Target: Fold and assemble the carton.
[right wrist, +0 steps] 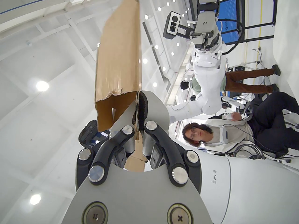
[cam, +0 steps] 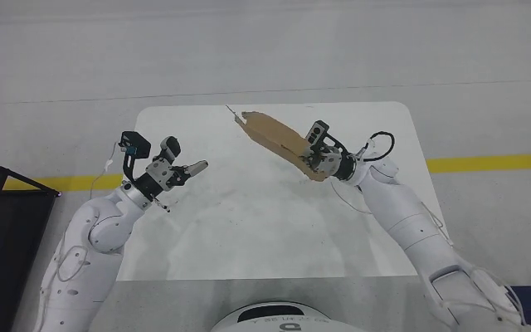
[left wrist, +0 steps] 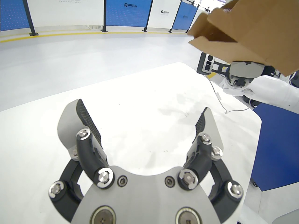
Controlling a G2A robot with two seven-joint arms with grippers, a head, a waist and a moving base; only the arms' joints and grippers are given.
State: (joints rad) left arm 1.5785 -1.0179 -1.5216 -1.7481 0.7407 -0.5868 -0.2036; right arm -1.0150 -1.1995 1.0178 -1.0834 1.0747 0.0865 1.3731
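We've got the carton (cam: 278,139) upper centre of the top view, held up off the table (cam: 249,241) by the right gripper (right wrist: 138,104), its fingers clamped on one cardboard edge. The left gripper (left wrist: 142,109) sits centre-left, fingers spread wide w/ nothing between them, well apart from the carton. Our read: early days, the sleeve looks only partly opened, flaps unfolded, no box shape yet. Left to do: square it up, fold & lock the flaps. Carton's upper part is cut off in the left wrist view; creases & flap layout hard to make out

A robotics test hall: partition panels (left wrist: 128,8), yellow floor line (cam: 477,163), ceiling lights (right wrist: 42,86).
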